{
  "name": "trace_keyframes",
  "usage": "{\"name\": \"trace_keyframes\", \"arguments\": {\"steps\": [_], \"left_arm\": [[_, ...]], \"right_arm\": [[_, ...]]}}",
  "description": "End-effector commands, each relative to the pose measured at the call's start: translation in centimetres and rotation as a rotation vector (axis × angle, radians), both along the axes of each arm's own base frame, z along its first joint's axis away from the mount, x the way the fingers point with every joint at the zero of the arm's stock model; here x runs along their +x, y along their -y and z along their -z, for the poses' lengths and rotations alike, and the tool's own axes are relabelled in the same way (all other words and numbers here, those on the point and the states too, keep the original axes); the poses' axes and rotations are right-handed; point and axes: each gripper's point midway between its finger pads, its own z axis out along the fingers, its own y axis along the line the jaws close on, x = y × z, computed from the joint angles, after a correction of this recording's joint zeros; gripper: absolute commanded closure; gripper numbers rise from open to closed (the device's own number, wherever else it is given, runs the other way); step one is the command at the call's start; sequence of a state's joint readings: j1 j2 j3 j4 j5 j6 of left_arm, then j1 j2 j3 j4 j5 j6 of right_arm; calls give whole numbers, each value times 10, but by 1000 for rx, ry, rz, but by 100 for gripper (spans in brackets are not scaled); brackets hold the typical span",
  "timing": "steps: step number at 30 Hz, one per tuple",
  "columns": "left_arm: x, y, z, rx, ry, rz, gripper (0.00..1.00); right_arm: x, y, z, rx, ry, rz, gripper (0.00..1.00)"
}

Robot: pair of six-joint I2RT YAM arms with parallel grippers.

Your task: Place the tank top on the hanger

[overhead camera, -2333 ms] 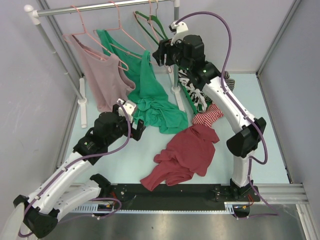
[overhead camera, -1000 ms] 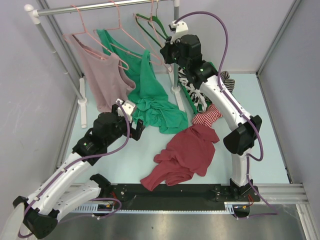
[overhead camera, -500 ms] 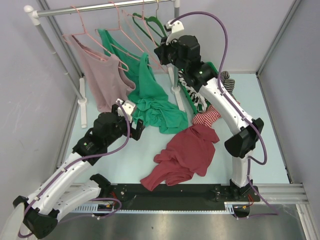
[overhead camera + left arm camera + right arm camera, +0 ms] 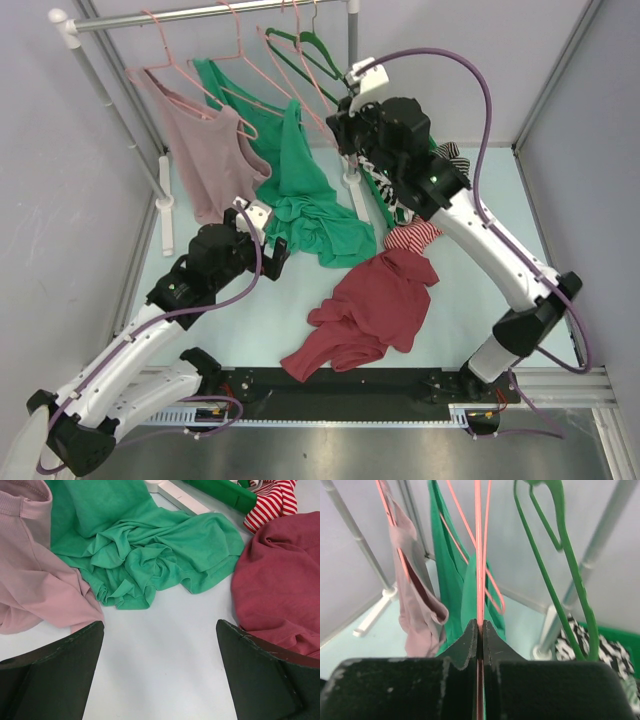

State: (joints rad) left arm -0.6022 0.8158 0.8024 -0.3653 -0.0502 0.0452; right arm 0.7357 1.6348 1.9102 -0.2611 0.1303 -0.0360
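The maroon tank top (image 4: 370, 310) lies crumpled on the table in front of the right arm's base; the left wrist view shows it at the right edge (image 4: 285, 580). High at the back, my right gripper (image 4: 345, 118) is shut on the lower wire of a thin pink hanger (image 4: 300, 78) whose hook is still on the rail. In the right wrist view the wire (image 4: 479, 555) runs straight up from between the closed fingertips of that gripper (image 4: 480, 625). My left gripper (image 4: 270, 250) hovers open over bare table (image 4: 160, 630), left of the tank top, holding nothing.
A rail (image 4: 210, 12) across the back carries a dusty-pink top (image 4: 205, 150), a green top (image 4: 300, 190) trailing onto the table, more pink hangers and a dark green hanger (image 4: 312, 52). Striped red-and-white cloth (image 4: 415, 237) and black-and-white cloth (image 4: 385, 180) lie behind the tank top.
The right arm has swung right and slightly toward me, having now gripped the pink hanger and drawing its lower end along. The left arm and the tank top have not moved.
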Motion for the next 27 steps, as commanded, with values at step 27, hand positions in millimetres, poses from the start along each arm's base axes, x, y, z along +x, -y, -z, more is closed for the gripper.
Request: {"name": "trace_keyframes", "arguments": {"steps": [27], "left_arm": [[-36, 132, 77, 69, -233, 224, 1]], "right_arm": [[-170, 188, 96, 45, -188, 289, 100]]}}
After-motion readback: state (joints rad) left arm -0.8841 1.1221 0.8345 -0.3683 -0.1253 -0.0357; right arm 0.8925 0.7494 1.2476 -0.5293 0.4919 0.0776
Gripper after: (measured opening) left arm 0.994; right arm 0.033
